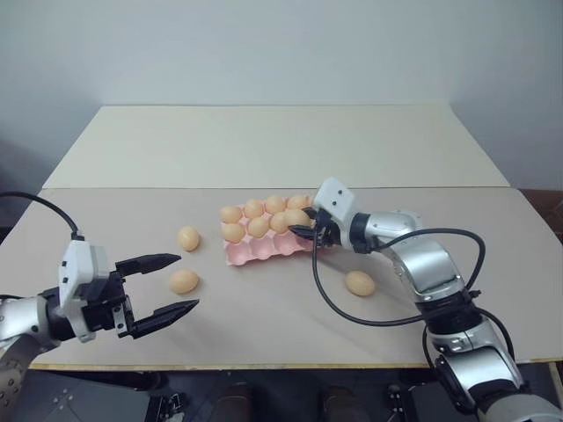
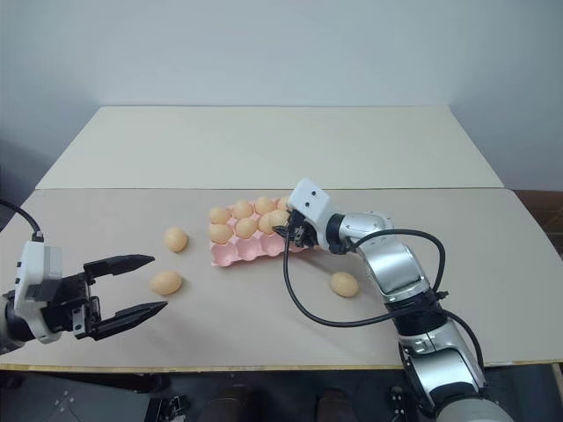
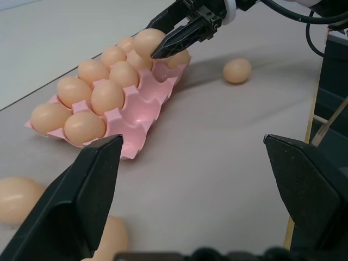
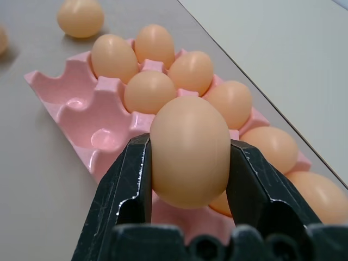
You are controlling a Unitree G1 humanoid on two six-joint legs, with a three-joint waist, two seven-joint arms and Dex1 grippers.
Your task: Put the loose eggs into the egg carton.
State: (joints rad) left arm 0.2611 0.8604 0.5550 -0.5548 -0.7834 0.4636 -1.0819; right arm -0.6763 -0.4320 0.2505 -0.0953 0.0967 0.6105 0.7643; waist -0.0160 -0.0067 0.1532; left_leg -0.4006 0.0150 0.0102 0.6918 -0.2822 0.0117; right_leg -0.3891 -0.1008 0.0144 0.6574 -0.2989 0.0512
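Observation:
The pink egg carton (image 1: 251, 253) lies mid-table, its back rows filled with several tan eggs and its near row of cups bare but for an egg at the right end. My right gripper (image 1: 303, 227) hovers over the carton's right end, shut on a loose egg (image 4: 190, 149) pinched between both black fingers. One loose egg (image 1: 359, 283) rests on the table right of the carton, below my right forearm. Two others lie left of the carton, one (image 1: 188, 237) nearer it and one (image 1: 184, 280) closer to me. My left gripper (image 1: 187, 281) stands wide open and empty, fingertips either side of that closer egg in the head view.
The grey-beige table (image 1: 264, 325) has its front edge close under both arms. A second, lighter tabletop (image 1: 273, 145) joins it behind the carton. A black cable (image 1: 330, 303) loops from my right wrist over the table.

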